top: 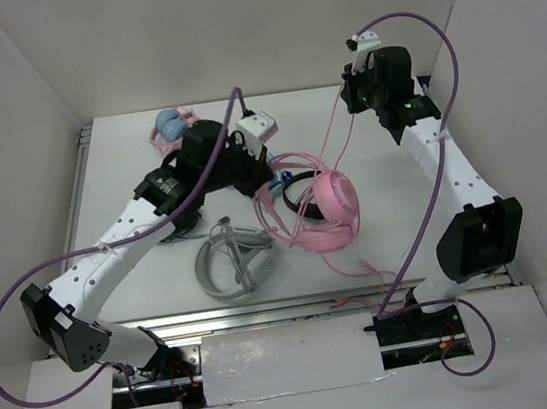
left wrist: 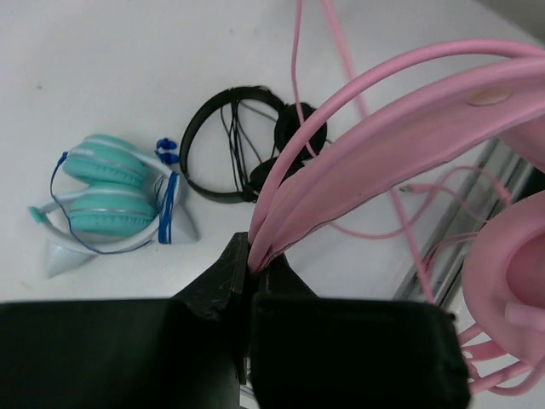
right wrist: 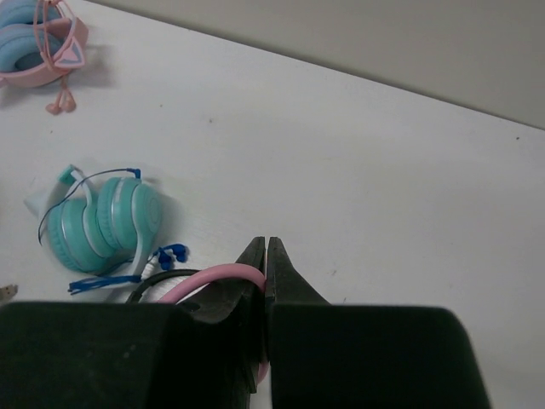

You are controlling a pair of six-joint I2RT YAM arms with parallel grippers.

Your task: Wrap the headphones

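Left gripper (left wrist: 252, 254) is clamped tight on the headband (left wrist: 400, 145) of the pink headphones (top: 331, 204), its fingers pressed together around the band, just beyond the grey headphones (top: 229, 263) that lie near the front edge of the table (top: 153, 281). The pink set hangs in the air over the middle of the table, and its thin cable (top: 333, 136) rises from it towards the back right, with more loops trailing to the front edge. Past it, in the left wrist view, lie a black pair (left wrist: 223, 141) and a teal pair (left wrist: 111, 194). Farther back on the right, the right gripper (right wrist: 266, 249) is held above the table, jaws closed with the pink cable pinched between them. At the back left sits a smaller pink pair with blue cups (top: 171, 127)
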